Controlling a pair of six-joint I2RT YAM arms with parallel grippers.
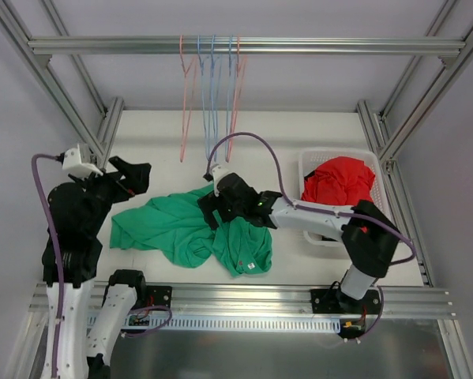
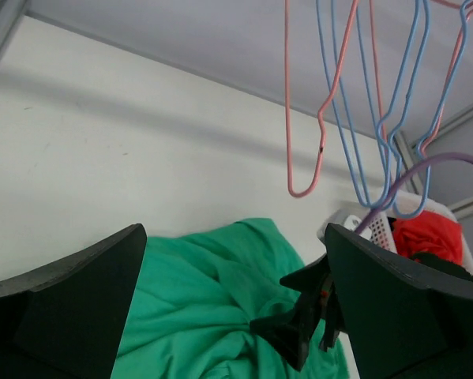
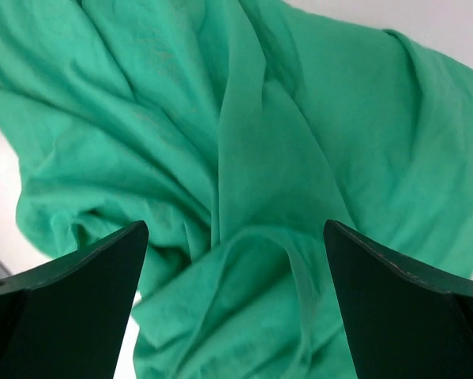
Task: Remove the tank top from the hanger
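Note:
The green tank top (image 1: 173,229) lies crumpled on the white table, with no hanger in it that I can see. Several bare pink and blue wire hangers (image 1: 212,87) hang from the rear rail, well apart from it. My left gripper (image 1: 133,178) is open above the garment's left end, nothing between its fingers; its wrist view shows the tank top (image 2: 212,300) below and the hangers (image 2: 362,103) beyond. My right gripper (image 1: 210,207) hovers open over the garment's middle. Folds of green cloth (image 3: 260,158) fill the right wrist view between that gripper's (image 3: 234,237) spread fingers.
A white basket (image 1: 311,162) holding red clothing (image 1: 339,180) stands at the right of the table, also seen as the basket (image 2: 370,225) in the left wrist view. Aluminium frame posts run along both sides and the back.

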